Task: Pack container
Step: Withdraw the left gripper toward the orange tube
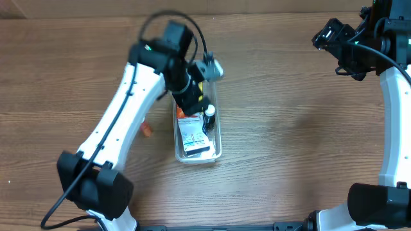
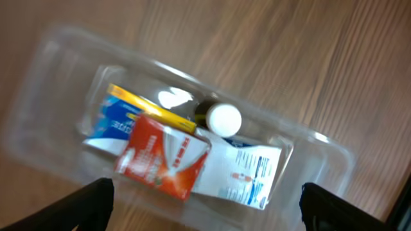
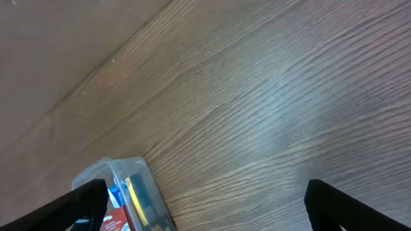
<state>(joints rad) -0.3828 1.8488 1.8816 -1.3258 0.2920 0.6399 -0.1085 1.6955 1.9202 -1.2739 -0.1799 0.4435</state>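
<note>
Left pincer [image 2: 205, 206], spread wide and empty over the container [image 2: 326, 146] at frame centre: best withdrawn vertically, clear of its rim.

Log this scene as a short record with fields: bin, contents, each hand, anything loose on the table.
bin: clear plastic bin standing on the wooden table
contents: red packet, blue and yellow packet, white printed packet, dark bottle with a white cap
left hand: open, empty, above the bin
right hand: open, empty, over bare table, well to the right of the bin
loose item: small orange thing on the table, left of the bin
</note>
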